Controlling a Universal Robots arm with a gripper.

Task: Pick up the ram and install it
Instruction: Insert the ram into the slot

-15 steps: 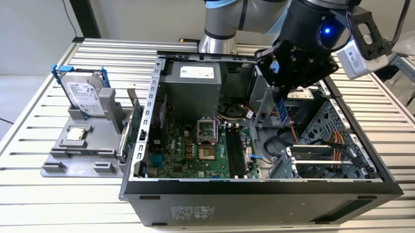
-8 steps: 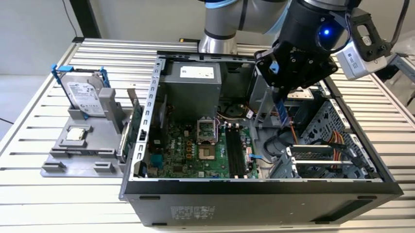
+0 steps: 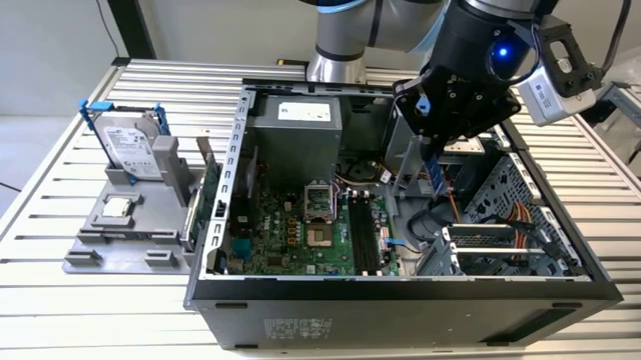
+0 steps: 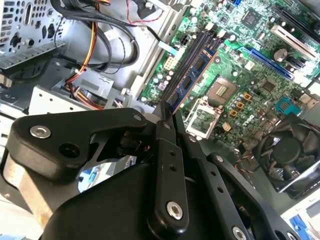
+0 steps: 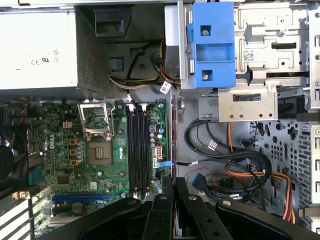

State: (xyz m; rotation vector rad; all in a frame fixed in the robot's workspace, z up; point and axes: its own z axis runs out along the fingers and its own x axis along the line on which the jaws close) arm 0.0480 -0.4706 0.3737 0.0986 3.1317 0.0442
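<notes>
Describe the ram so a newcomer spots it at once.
Start at the open computer case on the slatted table. Above its motherboard, the arm's black claw hangs over the case's middle. The ram is the thin blue stick clamped edge-on in that claw, pointing down, unlike the boxy silver hard drive standing in the grey holder outside the case.

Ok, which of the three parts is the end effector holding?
The ram, the thin blue stick over the case; hard drive and processor sit in the grey holder.
</notes>
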